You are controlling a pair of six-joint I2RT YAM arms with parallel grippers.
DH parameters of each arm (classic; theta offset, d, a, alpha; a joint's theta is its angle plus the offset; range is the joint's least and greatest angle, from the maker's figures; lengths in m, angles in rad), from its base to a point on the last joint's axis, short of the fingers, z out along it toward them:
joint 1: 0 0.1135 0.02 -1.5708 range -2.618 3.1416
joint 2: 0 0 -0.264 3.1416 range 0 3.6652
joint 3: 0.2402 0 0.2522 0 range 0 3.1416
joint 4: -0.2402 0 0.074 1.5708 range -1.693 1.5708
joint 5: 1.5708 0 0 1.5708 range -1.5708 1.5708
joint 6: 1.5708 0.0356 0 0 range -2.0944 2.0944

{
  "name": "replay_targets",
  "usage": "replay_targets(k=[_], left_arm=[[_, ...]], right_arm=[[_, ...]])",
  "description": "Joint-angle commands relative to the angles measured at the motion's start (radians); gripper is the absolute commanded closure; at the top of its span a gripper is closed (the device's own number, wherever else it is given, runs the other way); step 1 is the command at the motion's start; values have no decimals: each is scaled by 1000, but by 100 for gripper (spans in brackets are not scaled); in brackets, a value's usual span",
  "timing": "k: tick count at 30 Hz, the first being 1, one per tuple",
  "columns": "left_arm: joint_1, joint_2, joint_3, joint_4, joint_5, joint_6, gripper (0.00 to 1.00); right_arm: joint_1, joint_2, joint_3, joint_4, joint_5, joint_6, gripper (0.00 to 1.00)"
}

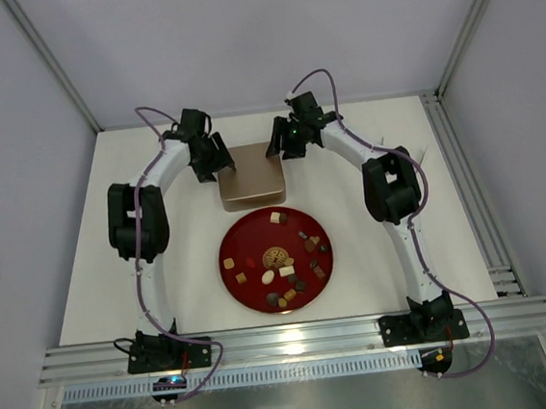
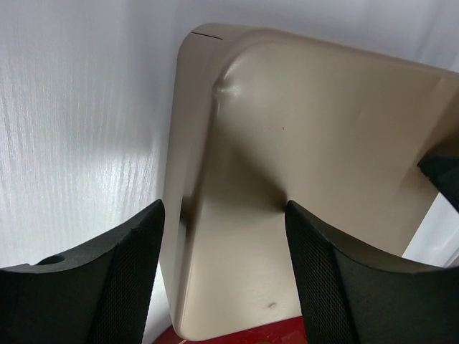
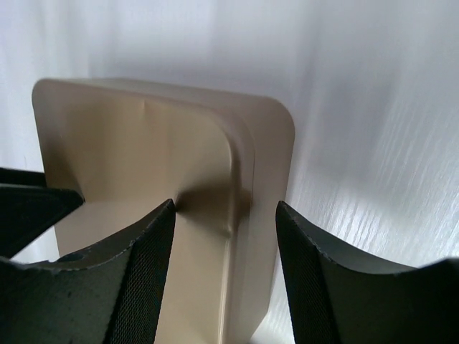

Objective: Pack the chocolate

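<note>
Several small chocolates (image 1: 286,271), dark brown, tan, cream and red, lie scattered on a round red plate (image 1: 245,237) at mid table. Behind the plate sits a beige box (image 1: 251,176), its near edge touching the plate. My left gripper (image 1: 213,164) is open at the box's far left corner; in the left wrist view it (image 2: 224,287) straddles the box's (image 2: 308,143) left wall, empty. My right gripper (image 1: 282,146) is open at the far right corner; in the right wrist view it (image 3: 226,279) straddles the box's (image 3: 143,143) right wall, empty.
The white table (image 1: 87,280) is walled by pale panels with metal frame posts. An aluminium rail (image 1: 296,342) runs along the near edge where both arm bases are bolted. A strip of the red plate (image 2: 237,337) shows below the box in the left wrist view.
</note>
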Motion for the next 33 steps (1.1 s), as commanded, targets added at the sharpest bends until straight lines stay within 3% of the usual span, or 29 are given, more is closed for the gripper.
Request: replay_targets(k=[1, 12, 25, 33], left_arm=[[1, 91, -19, -145, -115, 66, 33], [20, 111, 57, -148, -109, 48, 26], [38, -96, 62, -3, -52, 75, 19], [37, -327, -64, 10, 0, 82, 17]], right_arm=[[-6, 52, 54, -10, 40, 47, 40], [-6, 0, -51, 36, 60, 20, 43], [-24, -186, -114, 142, 39, -26, 40], [-30, -577, -420, 271, 77, -14, 34]])
